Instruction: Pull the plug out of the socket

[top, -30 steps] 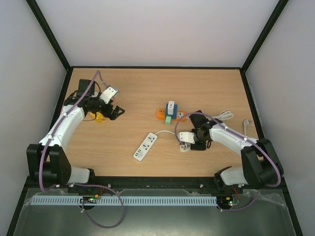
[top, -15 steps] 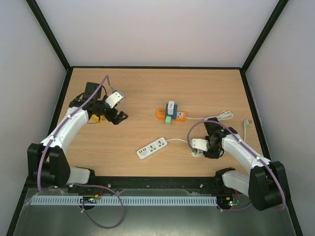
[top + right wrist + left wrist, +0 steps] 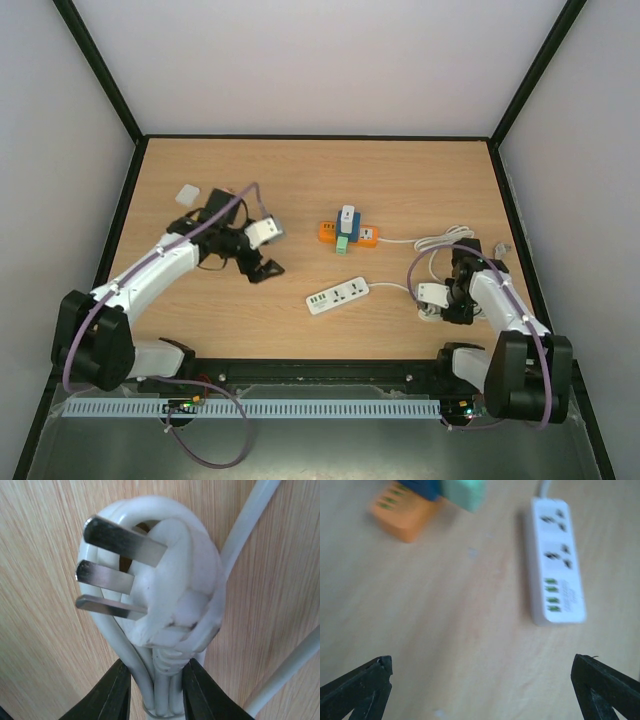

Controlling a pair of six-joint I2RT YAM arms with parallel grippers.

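White plug (image 3: 165, 595) clamped in rt pincer (image 3: 156, 692) — orange socket (image 3: 327, 232), pwr strip (image 3: 338, 296) nearby.

The plug (image 3: 170, 590) is white plastic, smooth with a soft sheen, a little scuffed at its moulded neck. Its three flat prongs (image 3: 125, 542) are bare silvery metal, brushed and dull, not mirror-bright. The cable (image 3: 245, 530) has a smooth white plastic sheath. My right fingers (image 3: 107, 700), at the bottom of the frame, are matt black plastic. The table (image 3: 40, 605) is pale wood grain, matt and finely streaked. At the upper right of my left wrist view, the power strip (image 3: 555, 560) is glossy white plastic. The orange socket block (image 3: 402, 512) at upper left looks like smooth plastic but is blurred. My left fingers (image 3: 360, 687) are matt black.
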